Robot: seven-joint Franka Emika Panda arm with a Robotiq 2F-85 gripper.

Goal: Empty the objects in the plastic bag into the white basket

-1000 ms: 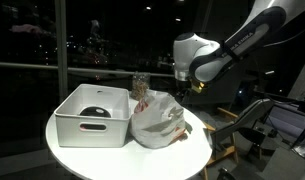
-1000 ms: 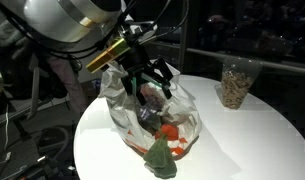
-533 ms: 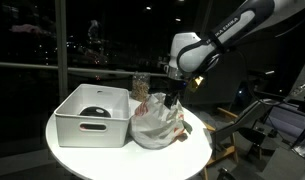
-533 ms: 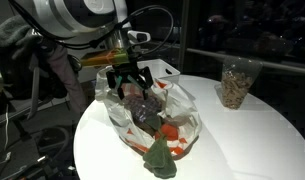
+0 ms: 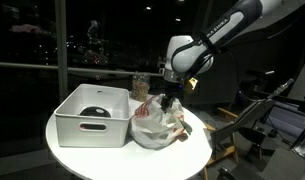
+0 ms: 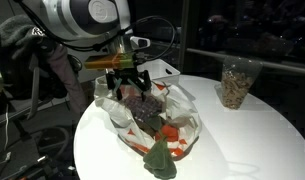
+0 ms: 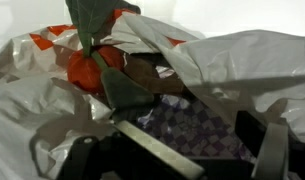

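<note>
Open tool (image 6: 127,88) at the mouth of the plastic bag (image 6: 157,122).
The tool hangs with its jaws spread wide and grips nothing, just over the crumpled bag on the round white bench (image 6: 252,140). Inside the bag, the wrist view shows an orange piece (image 7: 92,68) and a lilac patterned piece (image 7: 192,132). The white basket (image 5: 110,132) stands just beside the bag, with a black round object (image 5: 93,110) in it.

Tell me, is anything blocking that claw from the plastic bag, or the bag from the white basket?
Nothing visible does. The open gripper hangs over the mouth of the plastic bag; the white basket sits right beside the bag. The glass jar stands off to the side.
</note>
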